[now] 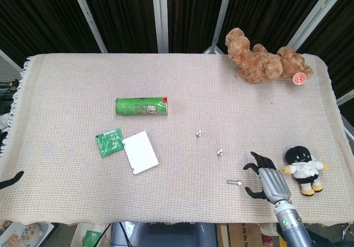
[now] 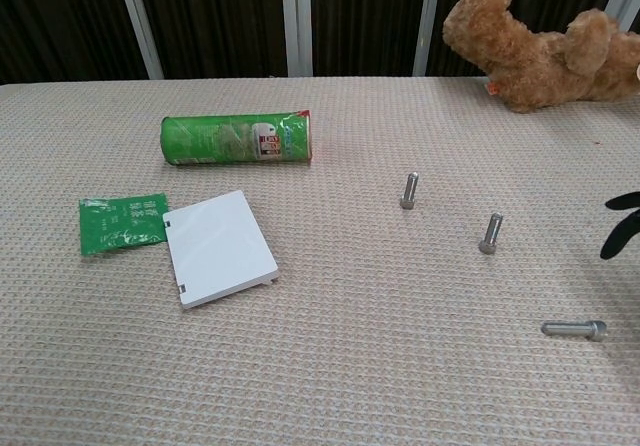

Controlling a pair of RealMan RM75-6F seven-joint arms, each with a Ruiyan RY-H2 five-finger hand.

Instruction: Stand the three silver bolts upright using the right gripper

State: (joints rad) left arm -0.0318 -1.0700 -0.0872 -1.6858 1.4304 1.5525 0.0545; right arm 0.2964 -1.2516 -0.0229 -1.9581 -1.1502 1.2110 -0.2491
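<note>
Two bolts standing head-down on the table (image 1: 182,92): far bolt (image 2: 409,190) mid-table, near bolt (image 2: 489,234) a bit closer to the front and to its right, well apart from each other. Third bolt (image 2: 574,329) lies flat on its side near the front edge, head pointing right. Right hand (image 1: 266,180) is at the front right of the table, just beside the flat bolt's head end but not touching it, fingers (image 1: 255,167) spread and curled slightly down, holding nothing; in the chest view only dark fingertips (image 2: 622,226) poke in at the right edge. It sits between the flat bolt and a small black-headed doll (image 1: 303,168) at the right edge. Left hand: only a dark tip (image 1: 11,179) shows at the far left edge in the head view, can't tell how its fingers lie. Other stuff: green can (image 2: 238,139) on its side left of centre, green packet (image 2: 122,221) nearer the front left, white card (image 2: 218,247) touching the packet's right edge. Brown teddy (image 1: 265,58) lying at the back right corner. Table is covered in a beige woven cloth with fringe at the left end.
</note>
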